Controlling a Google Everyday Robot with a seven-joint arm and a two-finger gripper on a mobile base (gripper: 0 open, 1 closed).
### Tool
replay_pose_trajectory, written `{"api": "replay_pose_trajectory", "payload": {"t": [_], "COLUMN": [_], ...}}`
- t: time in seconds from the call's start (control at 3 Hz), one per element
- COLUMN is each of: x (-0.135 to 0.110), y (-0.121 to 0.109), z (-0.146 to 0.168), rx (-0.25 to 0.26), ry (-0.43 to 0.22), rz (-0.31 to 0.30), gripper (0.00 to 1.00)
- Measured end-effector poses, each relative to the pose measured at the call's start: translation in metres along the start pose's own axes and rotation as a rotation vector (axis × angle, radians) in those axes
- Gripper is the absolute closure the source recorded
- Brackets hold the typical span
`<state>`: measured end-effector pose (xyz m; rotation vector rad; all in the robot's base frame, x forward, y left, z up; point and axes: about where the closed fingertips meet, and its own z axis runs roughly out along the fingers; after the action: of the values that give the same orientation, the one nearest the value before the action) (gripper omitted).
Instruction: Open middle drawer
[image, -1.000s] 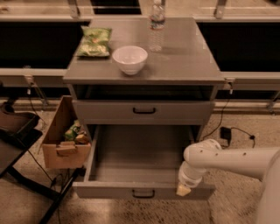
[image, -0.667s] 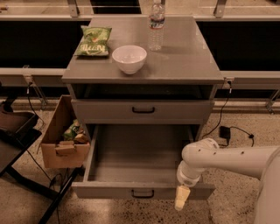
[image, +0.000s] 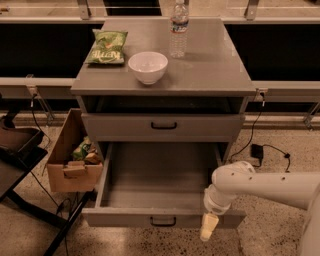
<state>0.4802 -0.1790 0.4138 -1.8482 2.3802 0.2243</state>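
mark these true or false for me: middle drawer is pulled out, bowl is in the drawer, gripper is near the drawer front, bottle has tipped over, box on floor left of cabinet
1. The middle drawer is pulled out, with nothing visible inside. True.
2. The bowl is inside the drawer. False: the bowl sits on the cabinet top.
3. The gripper is at the right end of the drawer's front panel, pointing down. True.
4. The bottle has tipped over. False: the water bottle stands upright at the back of the cabinet top.
5. A cardboard box sits on the floor to the left of the cabinet. True.
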Motion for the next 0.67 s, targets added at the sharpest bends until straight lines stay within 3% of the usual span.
{"api": "replay_pose_trajectory", "payload": {"t": [0.33, 0.67], "x": [0.006, 0.0057], "y": [0.0296, 0.031], "z": [0.0269, 0.026], "rx": [-0.029, -0.033], "ry": [-0.051, -0.056], "rz": [0.02, 0.022], "gripper": [0.15, 0.39]}}
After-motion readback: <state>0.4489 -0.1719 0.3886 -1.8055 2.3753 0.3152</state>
